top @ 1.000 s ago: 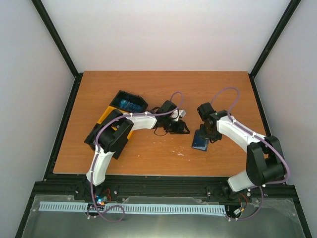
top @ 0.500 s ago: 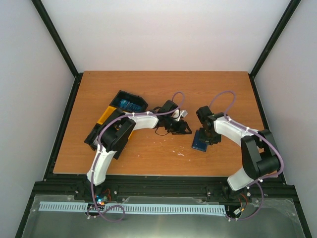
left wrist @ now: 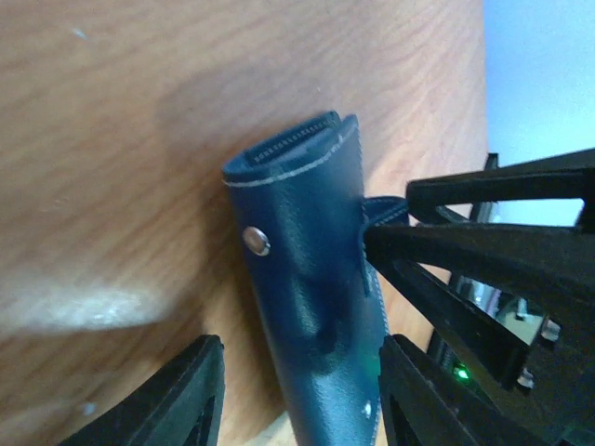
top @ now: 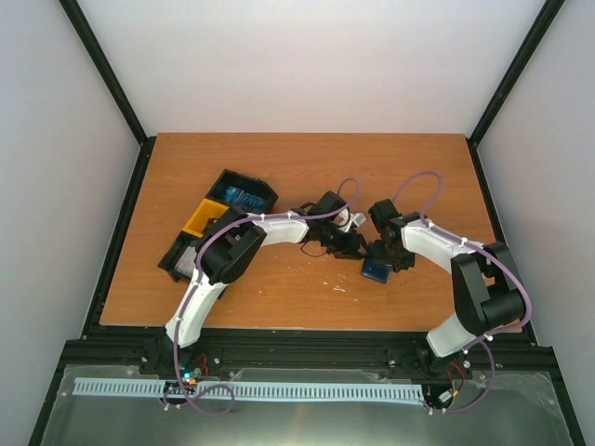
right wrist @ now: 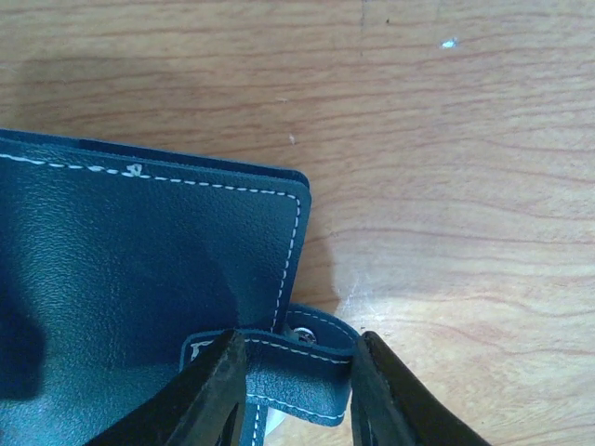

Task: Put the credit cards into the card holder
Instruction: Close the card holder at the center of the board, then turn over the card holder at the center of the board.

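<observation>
The dark navy card holder (top: 375, 270) is at mid-table, tilted up off the wood. In the left wrist view the card holder (left wrist: 307, 242) runs between my left gripper's (left wrist: 302, 395) fingers, which stand open around it with a gap on the left side. My right gripper (right wrist: 297, 395) is shut on the holder's snap strap (right wrist: 302, 367), next to the stitched cover (right wrist: 139, 260). From above, the left gripper (top: 356, 247) and the right gripper (top: 381, 253) meet over the holder. Blue credit cards (top: 244, 196) lie in the tray's back compartment.
The black-and-yellow bin tray (top: 198, 223) sits at the left of the wooden table (top: 307, 167), beside my left arm's elbow. Black frame rails border the table on the left, right and front. The right gripper's black fingers (left wrist: 483, 251) fill the right of the left wrist view.
My left gripper has moved right, up to the card holder, uncovering more of the tray. The right gripper has shifted slightly with the holder, which now looks lower and smaller from above.
</observation>
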Tool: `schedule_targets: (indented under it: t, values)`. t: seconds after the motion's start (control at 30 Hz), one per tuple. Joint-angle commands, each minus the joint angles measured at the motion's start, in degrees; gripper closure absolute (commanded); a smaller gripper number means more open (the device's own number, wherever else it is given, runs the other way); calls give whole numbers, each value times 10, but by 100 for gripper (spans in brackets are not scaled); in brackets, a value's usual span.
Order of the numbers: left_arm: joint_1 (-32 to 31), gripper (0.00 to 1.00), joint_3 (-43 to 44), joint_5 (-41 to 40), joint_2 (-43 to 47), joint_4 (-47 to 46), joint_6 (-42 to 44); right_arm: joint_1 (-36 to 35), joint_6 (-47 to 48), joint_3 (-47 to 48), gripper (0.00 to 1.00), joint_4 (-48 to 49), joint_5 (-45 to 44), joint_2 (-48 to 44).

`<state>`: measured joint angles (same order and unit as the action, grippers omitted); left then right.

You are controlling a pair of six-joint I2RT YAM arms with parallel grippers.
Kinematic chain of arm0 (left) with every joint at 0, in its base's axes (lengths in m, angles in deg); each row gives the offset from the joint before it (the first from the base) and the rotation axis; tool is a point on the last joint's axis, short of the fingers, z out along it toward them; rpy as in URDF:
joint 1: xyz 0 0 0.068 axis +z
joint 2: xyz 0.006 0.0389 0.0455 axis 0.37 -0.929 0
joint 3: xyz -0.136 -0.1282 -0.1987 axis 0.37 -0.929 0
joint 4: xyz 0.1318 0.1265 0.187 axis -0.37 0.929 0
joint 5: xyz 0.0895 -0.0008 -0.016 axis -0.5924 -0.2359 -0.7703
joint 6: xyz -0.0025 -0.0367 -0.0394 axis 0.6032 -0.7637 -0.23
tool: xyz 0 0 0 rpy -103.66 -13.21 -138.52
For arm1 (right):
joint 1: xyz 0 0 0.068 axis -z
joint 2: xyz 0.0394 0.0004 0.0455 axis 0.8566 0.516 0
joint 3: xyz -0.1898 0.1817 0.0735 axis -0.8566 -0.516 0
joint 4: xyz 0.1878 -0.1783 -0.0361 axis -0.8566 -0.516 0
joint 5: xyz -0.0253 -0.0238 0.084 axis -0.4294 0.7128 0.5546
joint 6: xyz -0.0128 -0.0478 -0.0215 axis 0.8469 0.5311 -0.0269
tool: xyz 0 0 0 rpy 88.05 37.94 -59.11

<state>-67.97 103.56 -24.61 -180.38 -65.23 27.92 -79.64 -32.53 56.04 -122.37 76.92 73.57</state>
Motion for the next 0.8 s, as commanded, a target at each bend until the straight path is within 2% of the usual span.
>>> schedule_targets:
  t: [0.0, 0.17, 0.33, 0.43, 0.57, 0.67, 0.77]
  values:
    - [-8, 52, -2, 60, -35, 13, -30, 8, 3, -39, 68, 39, 34, 38]
    - [-8, 54, 3, 113, -47, -19, -53, 11, 6, -44, 68, 51, 53, 36]
    - [-7, 60, 18, 116, -56, -19, -66, 12, 7, -51, 68, 65, 81, 26]
    - [-8, 71, 30, 107, -62, -17, -70, 13, 6, -55, 68, 70, 91, 13]
    - [-5, 96, 36, 73, -44, -13, -43, 18, 1, -54, 67, 63, 86, -19]
    - [-4, 99, 35, 34, -4, 1, 11, 24, -6, -43, 65, 46, 81, -74]
    - [-2, 99, 24, -13, 50, 18, 80, 30, -17, -14, 57, 13, 86, -141]
